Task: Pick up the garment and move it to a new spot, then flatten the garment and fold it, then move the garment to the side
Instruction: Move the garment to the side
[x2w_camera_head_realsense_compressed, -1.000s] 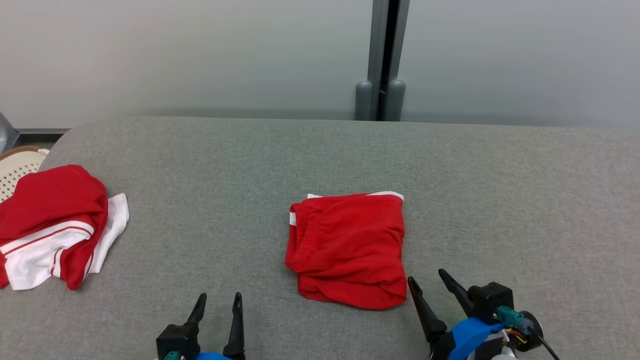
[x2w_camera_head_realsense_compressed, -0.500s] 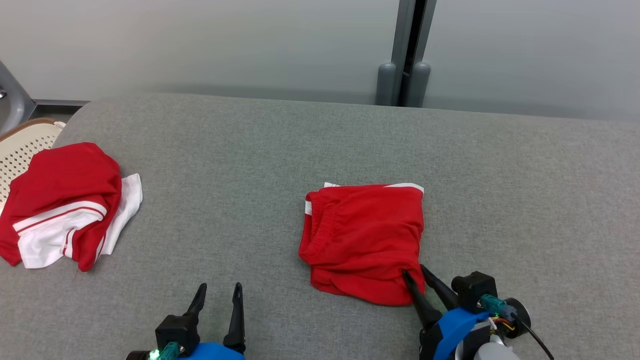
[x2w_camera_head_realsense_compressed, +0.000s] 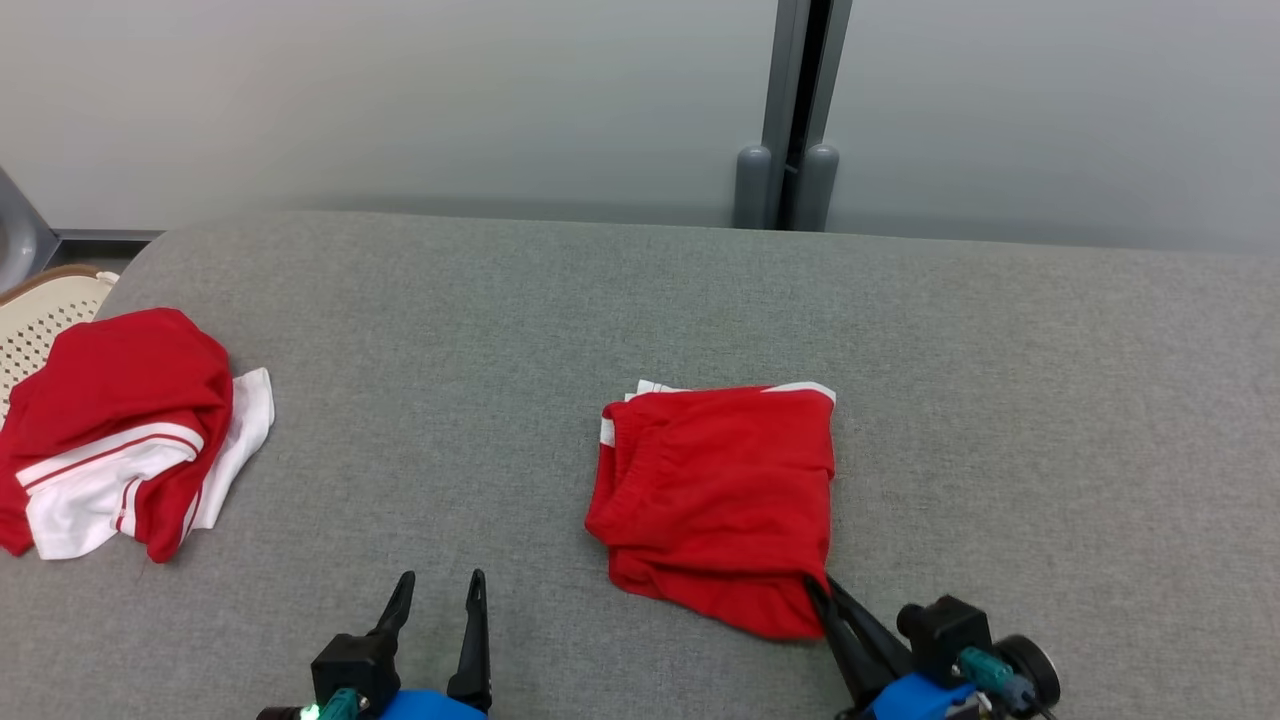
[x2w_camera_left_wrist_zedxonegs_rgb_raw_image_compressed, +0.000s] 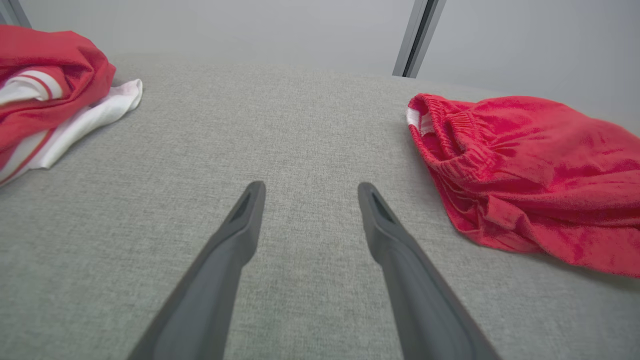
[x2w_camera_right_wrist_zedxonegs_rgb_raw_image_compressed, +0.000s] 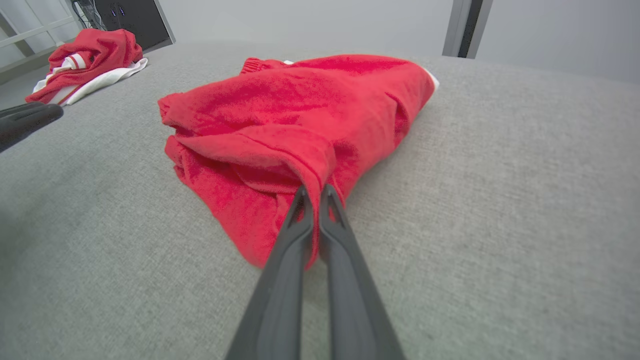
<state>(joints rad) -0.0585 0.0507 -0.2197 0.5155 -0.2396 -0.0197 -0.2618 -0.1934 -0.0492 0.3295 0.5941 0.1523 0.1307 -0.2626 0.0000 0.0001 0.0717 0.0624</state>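
Pinched shut just now on the near corner of the folded red cloth garment (x2w_camera_head_realsense_compressed: 715, 490) with the right gripper (x2w_camera_head_realsense_compressed: 818, 590); keeping the left gripper (x2w_camera_head_realsense_compressed: 437, 590) spread wide; seemingly ready to slide it aside

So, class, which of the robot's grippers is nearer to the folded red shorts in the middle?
Right. The right gripper is shut on the near right corner of the red shorts. The left gripper stands open, apart from them, off to their left.

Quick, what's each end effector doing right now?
Left end effector: open, holding nothing.
Right end effector: shut on a corner of the folded red fabric garment.
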